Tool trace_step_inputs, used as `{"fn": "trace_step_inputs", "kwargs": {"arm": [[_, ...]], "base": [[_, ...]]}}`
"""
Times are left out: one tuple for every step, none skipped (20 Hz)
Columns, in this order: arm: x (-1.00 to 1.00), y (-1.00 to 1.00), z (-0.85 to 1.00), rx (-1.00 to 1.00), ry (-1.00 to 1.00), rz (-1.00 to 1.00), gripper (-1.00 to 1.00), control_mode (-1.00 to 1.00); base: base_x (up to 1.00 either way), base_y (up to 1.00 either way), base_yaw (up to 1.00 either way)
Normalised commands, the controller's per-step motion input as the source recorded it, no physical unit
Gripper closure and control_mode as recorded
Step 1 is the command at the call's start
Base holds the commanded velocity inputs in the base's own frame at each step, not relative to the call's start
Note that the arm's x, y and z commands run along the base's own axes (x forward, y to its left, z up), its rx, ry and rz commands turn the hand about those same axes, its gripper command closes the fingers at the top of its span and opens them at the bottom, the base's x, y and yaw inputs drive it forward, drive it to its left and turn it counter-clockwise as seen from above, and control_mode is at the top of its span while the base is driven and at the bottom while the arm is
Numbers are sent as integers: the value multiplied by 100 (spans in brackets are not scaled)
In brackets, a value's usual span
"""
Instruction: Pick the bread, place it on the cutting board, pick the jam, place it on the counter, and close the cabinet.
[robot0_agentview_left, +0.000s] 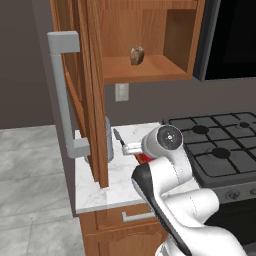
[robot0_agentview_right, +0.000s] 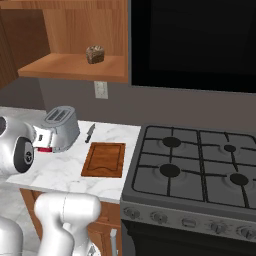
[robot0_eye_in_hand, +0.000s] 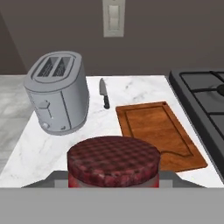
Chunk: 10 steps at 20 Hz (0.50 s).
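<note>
The jam (robot0_eye_in_hand: 113, 162), a squat red jar with a dark red chequered lid, sits between the fingers of the pincer (robot0_eye_in_hand: 113, 186), which is clenched on it. The hand view looks down over the lid. The jar is carried above the near part of the desk (robot0_eye_in_hand: 52, 144), and whether its base touches the marble cannot be told. In the right base view a sliver of red shows at the hand, left of the toaster (robot0_agentview_right: 62, 127).

Just right of the jar lies the cutting board (robot0_eye_in_hand: 155, 131), reddish-brown, grooved along its rim and bare. A knife (robot0_eye_in_hand: 104, 92) lies beyond the board's far left corner, and the grey toaster stands at the far left. The stove (robot0_agentview_right: 200, 165) adjoins the desk on the right.

The bread (robot0_agentview_left: 137, 55), a small brown crusty chunk, rests on the shelf of the cabinet (robot0_agentview_left: 145, 70), whose door (robot0_agentview_left: 92, 90) stands open over the left of the desk. The bread step thus appears undone.

Risks, as judged: released from a height, the jar may topple or roll towards the near edge. Set down too far right, it would land on the board, which the bread needs. A swing to the left may strike the toaster or the open door.
</note>
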Motion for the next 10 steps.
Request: {"fn": "trace_step_inputs", "kwargs": {"arm": [[3, 14, -42, 2, -9, 0, 100, -100], [6, 19, -43, 1, -9, 0, 100, -100], [8, 21, -43, 1, -9, 0, 100, -100], [9, 22, -42, 1, -9, 0, 100, -100], [9, 21, -40, 1, -10, 0, 100, -100], [9, 20, -39, 1, -10, 0, 100, -100], [9, 20, -39, 1, -10, 0, 100, -100], [10, 20, -39, 1, -11, 0, 100, -100], [10, 20, -39, 1, -10, 0, 100, -100], [11, 18, -39, 2, -9, 0, 100, -100]], "base": [[0, 0, 0], [0, 0, 0], [0, 0, 0], [0, 0, 0], [0, 0, 0], [0, 0, 0], [0, 0, 0], [0, 0, 0], [0, 0, 0], [0, 0, 0]]}}
